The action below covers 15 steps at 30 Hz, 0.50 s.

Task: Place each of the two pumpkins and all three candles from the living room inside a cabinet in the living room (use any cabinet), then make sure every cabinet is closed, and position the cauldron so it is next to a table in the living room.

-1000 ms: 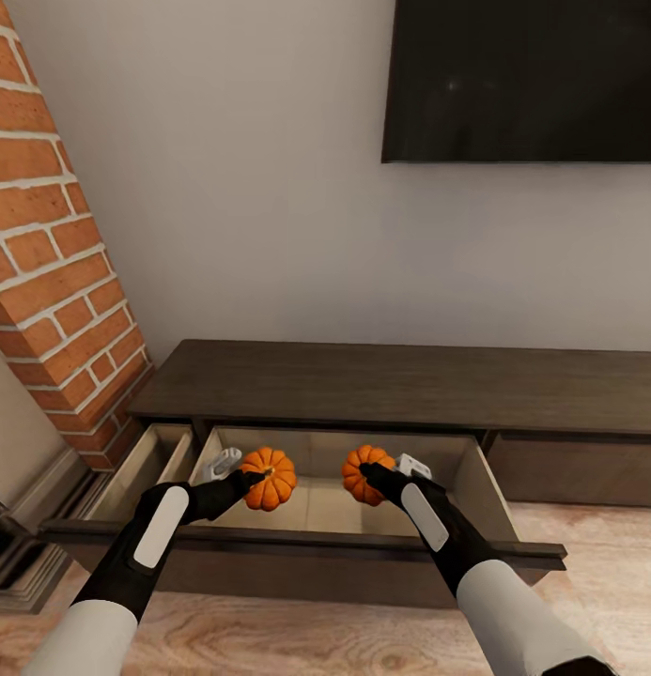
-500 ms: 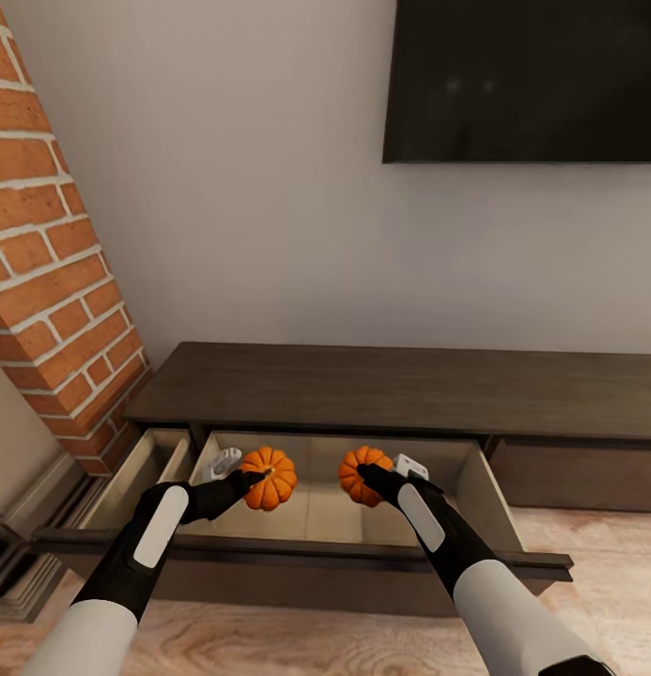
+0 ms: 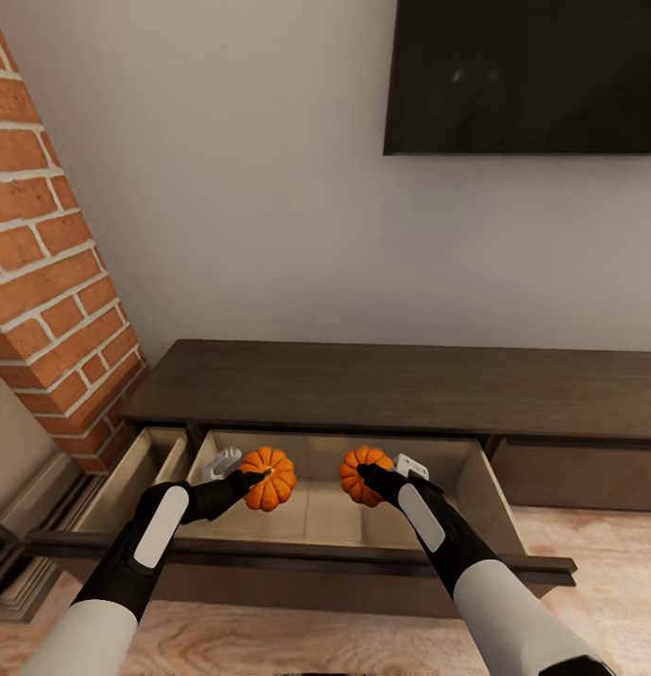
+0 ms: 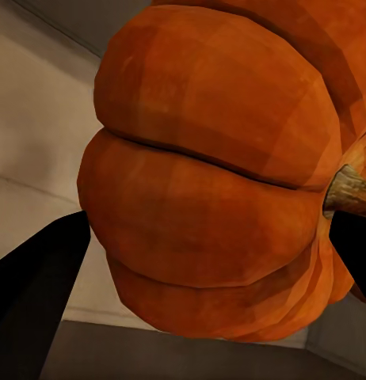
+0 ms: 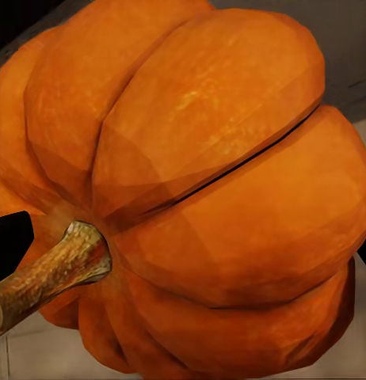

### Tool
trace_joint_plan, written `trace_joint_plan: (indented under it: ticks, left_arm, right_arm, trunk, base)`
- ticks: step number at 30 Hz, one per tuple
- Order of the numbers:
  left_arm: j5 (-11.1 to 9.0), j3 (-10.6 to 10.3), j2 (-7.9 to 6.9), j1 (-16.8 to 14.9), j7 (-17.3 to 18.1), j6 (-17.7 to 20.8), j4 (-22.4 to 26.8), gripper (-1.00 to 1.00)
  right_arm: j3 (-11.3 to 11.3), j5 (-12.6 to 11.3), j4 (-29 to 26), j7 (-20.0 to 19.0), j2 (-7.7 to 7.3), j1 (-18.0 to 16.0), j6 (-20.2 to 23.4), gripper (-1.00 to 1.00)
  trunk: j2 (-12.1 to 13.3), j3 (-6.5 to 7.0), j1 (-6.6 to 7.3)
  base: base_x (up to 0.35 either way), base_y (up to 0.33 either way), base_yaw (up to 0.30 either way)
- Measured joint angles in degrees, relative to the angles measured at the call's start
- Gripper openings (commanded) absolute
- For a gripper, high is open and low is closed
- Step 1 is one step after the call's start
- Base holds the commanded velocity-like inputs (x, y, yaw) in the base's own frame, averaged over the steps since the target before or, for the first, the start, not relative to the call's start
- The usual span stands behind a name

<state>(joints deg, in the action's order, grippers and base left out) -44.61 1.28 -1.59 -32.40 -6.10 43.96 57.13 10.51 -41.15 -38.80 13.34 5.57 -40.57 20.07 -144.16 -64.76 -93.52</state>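
One pumpkin (image 3: 269, 478) is gripped in L jaws, other pumpkin (image 3: 363, 474) in R jaws; both are held just above the open drawer (image 3: 311, 512) of the cabinet (image 3: 400, 385), so release is straight down.

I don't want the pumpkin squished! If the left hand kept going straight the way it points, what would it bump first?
Probably the pale back wall of the open drawer. The left hand points into it, holding its pumpkin, so the pumpkin would likely touch first. Depth is hard to judge.
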Motion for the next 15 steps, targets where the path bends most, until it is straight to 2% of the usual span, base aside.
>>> trace_joint_plan:
  ticks: [3,5,6,7,8,11,15]
  left_arm:
    - [0.2,0.0,0.00,0.0,-1.3,-0.3,0.0,-1.00]
    - [0.7,0.1,0.05,0.0,-5.0,-1.8,0.0,-1.00]
    - [0.2,0.0,0.11,0.0,-7.4,-3.1,0.1,-1.00]
    - [0.5,0.0,0.28,0.0,-8.8,-3.7,0.1,-1.00]
    - [-0.2,-0.1,0.65,0.0,-10.0,-4.4,0.1,-1.00]
    - [-0.3,-0.1,1.11,0.0,-11.1,-4.9,0.3,-1.00]
    - [-0.2,-0.2,1.22,0.0,-11.5,-5.0,1.2,-1.00]
  right_arm:
    - [0.0,0.0,0.0,0.0,0.00,0.0,0.0,-1.00]
    - [0.0,0.0,0.1,0.0,0.00,0.0,-0.1,-1.00]
    - [0.0,0.0,0.1,0.0,0.00,0.0,-0.1,-1.00]
    - [0.0,0.0,0.1,0.0,0.00,0.0,-0.1,-1.00]
    - [0.0,0.0,0.1,0.0,0.00,0.0,-0.1,-1.00]
    - [0.0,0.0,0.1,0.0,0.00,0.0,-0.1,-1.00]
    - [0.0,0.0,0.1,0.0,0.00,0.0,-0.1,-1.00]
  trunk:
    - [0.0,-0.66,-0.08]
    - [0.0,-0.67,-0.07]
    - [0.0,-0.67,-0.07]
    - [0.0,-0.67,-0.07]
    - [0.0,-0.67,-0.07]
    - [0.0,-0.67,-0.07]
    - [-0.1,-1.55,-0.18]
  base:
    - [0.000,0.000,0.000]
    - [0.000,0.000,0.000]
    - [0.000,0.000,0.000]
    - [0.000,0.000,0.000]
    - [0.000,0.000,0.000]
    - [0.000,0.000,0.000]
    - [0.000,0.000,0.000]
